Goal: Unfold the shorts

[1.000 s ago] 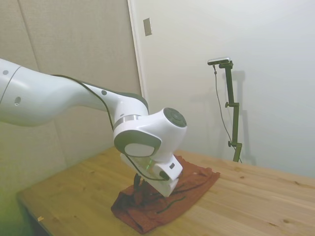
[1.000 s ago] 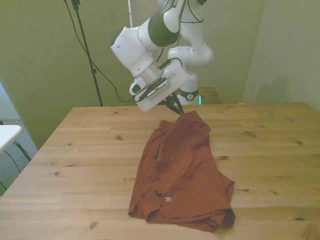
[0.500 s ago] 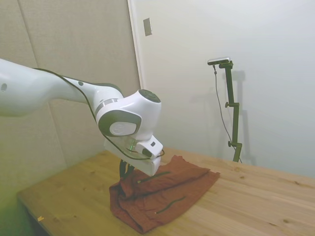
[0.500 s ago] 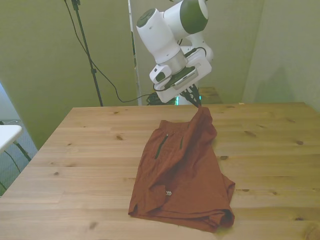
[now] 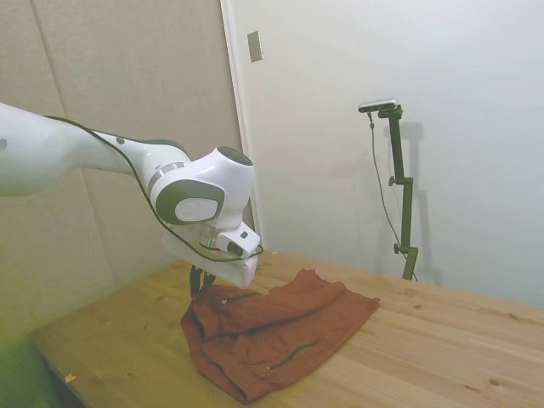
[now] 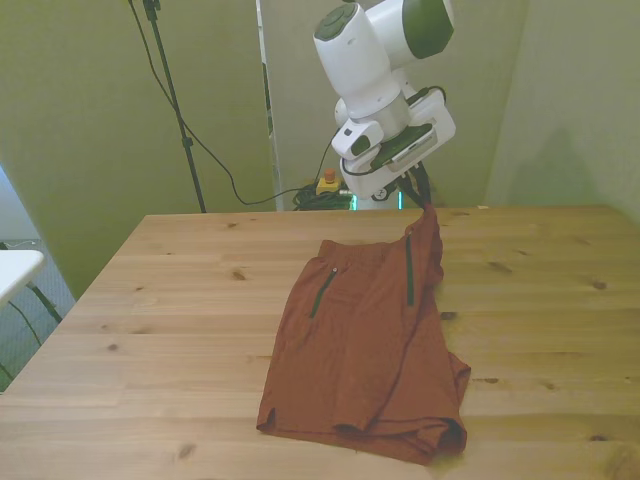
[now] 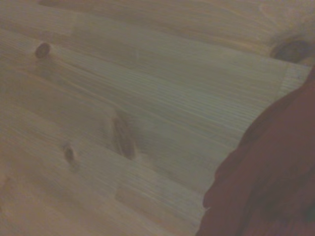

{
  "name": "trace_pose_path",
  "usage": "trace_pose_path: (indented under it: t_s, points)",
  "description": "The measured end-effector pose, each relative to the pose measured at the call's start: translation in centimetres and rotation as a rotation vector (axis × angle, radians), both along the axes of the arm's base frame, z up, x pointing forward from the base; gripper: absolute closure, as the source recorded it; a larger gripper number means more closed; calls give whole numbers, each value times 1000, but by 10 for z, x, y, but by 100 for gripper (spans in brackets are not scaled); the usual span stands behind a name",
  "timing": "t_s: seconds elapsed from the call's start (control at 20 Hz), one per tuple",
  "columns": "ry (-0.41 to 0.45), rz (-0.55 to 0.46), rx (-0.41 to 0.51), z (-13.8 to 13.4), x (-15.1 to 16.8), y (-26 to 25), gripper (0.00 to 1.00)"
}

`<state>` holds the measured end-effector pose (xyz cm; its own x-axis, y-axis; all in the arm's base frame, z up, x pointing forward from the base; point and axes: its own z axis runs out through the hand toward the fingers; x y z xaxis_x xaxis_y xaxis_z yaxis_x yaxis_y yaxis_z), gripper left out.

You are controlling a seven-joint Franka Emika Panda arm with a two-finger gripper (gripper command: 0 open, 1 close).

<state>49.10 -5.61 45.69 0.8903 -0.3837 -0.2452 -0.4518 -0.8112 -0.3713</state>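
Stuff you can't really make out here

Your wrist view is blurry, with the shorts cut off at its edge, and the gripper fingertips are too dark and small to read.

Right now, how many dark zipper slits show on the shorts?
2 on the shorts: one toward the front view's left, one under the lifted corner. More may be hidden in folds.

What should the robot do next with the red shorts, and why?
Probably carry the pinched corner a bit further toward the front view's right, then lower it. The claw holds one top corner of the shorts lifted off the table, and the fabric beneath it looks doubled along that side.
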Motion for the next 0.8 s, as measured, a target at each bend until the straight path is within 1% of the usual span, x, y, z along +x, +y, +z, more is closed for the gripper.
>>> trace_pose_path:
  t_s: [0.4, 0.6, 0.7, 0.8]
  points:
    - [0, 84, -3, -1, 5, 46, 0]
    - [13, 115, 0, -7, 6, 65, 0]
    - [22, 124, -1, -11, 6, 73, 0]
    - [10, 102, -10, -11, 9, 74, 0]
